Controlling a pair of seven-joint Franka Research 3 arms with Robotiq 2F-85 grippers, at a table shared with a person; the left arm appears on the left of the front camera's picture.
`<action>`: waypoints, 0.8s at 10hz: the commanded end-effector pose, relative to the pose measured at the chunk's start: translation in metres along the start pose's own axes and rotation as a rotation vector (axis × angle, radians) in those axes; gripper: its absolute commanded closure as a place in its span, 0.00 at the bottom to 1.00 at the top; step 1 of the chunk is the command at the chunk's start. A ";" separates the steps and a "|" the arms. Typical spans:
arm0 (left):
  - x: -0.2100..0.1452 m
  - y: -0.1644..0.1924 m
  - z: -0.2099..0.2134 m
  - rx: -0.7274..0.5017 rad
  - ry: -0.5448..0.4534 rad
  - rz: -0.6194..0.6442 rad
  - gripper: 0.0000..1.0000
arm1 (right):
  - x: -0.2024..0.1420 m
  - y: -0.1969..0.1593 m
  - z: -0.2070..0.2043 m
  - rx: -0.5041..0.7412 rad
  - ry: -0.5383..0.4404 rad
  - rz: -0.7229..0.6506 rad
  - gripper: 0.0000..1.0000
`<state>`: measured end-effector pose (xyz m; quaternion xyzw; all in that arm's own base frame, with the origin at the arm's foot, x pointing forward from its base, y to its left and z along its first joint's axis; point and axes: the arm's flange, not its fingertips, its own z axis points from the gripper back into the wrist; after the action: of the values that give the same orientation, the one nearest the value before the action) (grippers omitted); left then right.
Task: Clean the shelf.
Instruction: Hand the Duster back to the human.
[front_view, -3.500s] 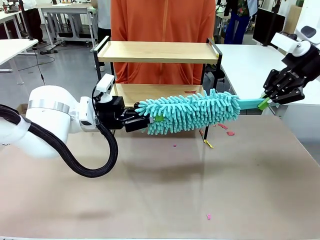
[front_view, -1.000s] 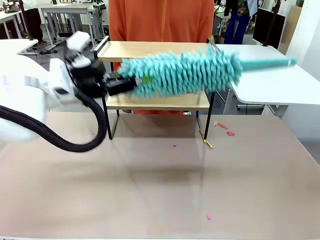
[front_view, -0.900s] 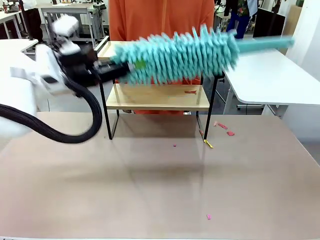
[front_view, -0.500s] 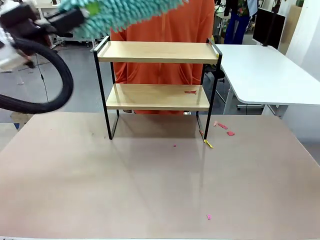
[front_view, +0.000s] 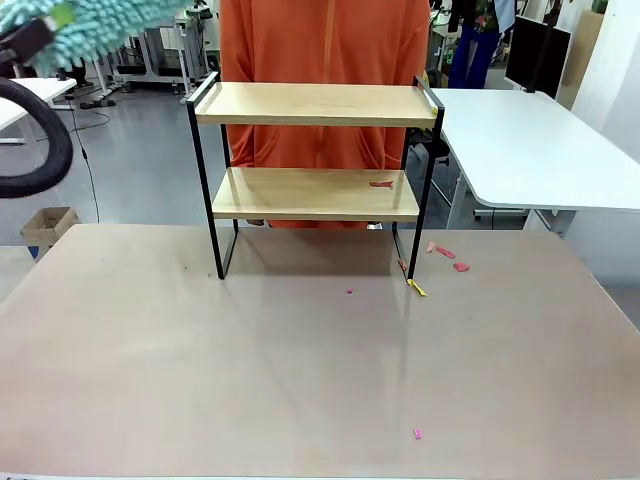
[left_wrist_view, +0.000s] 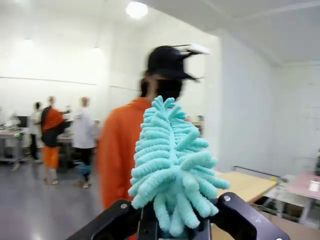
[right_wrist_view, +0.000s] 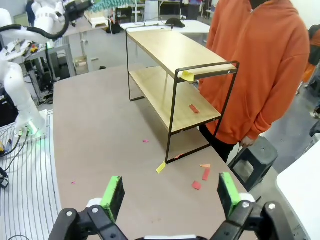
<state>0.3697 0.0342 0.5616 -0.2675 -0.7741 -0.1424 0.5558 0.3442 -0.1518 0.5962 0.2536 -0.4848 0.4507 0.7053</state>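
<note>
At the far edge of the table (front_view: 300, 380) stands the shelf (front_view: 316, 104), with a person in an orange top just behind it. We hold a teal duster (left_wrist_view: 172, 165) in the left gripper (left_wrist_view: 172, 227), the fingers pinched on its fluffy head, raised high off to the left of the shelf in the front view. Our right gripper (right_wrist_view: 170, 195) hangs spread and empty above the table, looking down at the shelf. A small red scrap (front_view: 380, 184) lies on the lower board; more scraps (front_view: 445, 258) sit on the table near the right legs. We judge the sweeping finished. Next we need to take the duster further left, away from the shelf, and let it go.
</note>
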 end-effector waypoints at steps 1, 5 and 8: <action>-0.014 0.002 0.015 0.207 -0.022 -0.087 0.83 | 0.001 0.000 0.001 0.001 0.000 0.009 0.00; -0.052 0.025 0.029 0.329 0.010 -0.133 0.83 | 0.001 0.000 0.001 0.001 0.000 0.009 0.00; -0.131 0.043 0.036 0.388 0.095 -0.102 0.83 | 0.001 0.000 0.001 0.001 0.000 0.009 0.00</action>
<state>0.3872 0.1146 0.4791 -0.1149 -0.7627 -0.0359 0.6354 0.3443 -0.1518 0.5960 0.2537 -0.4846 0.4507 0.7055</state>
